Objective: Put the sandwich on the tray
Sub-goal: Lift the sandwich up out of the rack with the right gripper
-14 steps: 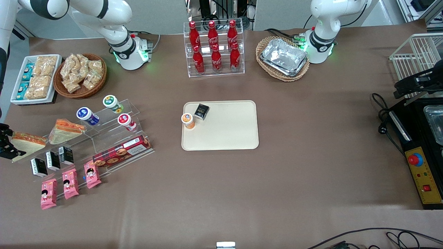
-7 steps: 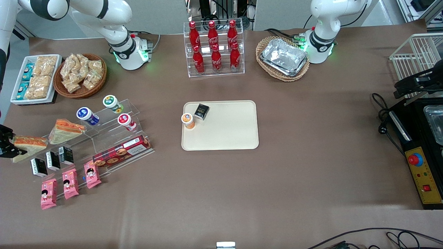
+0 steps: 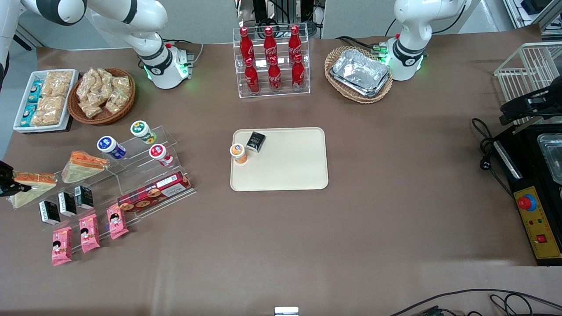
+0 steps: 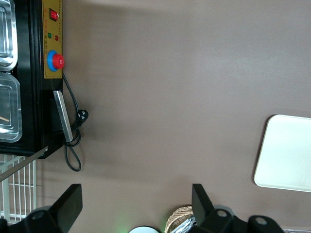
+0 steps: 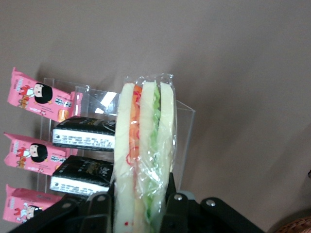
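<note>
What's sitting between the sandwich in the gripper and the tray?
Front view: between the sandwich, held in the gripper, and the tray stands the clear display rack with a second sandwich.

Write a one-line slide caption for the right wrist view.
The tool grips the wrapped sandwich above the clear display stand.

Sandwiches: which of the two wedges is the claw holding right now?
The sandwich at the working arm's end of the table, pinched edge-on in the claw with its orange filling stripe showing. The other sandwich wedge sits untouched on the clear display stand.
</note>
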### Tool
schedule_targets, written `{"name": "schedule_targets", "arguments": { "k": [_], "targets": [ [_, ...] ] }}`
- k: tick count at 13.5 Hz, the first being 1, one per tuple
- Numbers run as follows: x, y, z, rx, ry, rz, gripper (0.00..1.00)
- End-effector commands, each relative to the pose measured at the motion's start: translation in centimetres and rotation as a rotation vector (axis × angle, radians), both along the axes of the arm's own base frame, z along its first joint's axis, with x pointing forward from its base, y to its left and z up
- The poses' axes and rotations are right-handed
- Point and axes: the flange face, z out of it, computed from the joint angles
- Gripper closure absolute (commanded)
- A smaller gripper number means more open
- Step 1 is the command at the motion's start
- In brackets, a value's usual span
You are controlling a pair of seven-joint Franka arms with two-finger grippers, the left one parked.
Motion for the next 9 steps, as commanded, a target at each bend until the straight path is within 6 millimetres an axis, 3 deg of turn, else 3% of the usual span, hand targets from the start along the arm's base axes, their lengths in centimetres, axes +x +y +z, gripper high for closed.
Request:
{"name": "schedule_targets", "arguments": {
  "k": [1, 6, 9],
  "targets": [
    [0.9, 0.1, 4.0, 0.036, -0.021, 0.016, 1.0],
    [2.1, 1.1, 8.0, 0.042, -0.047, 0.011, 1.0],
    [3.0, 3.5, 10.8, 0.08, -0.001, -0.069, 1.0]
  ]
}}
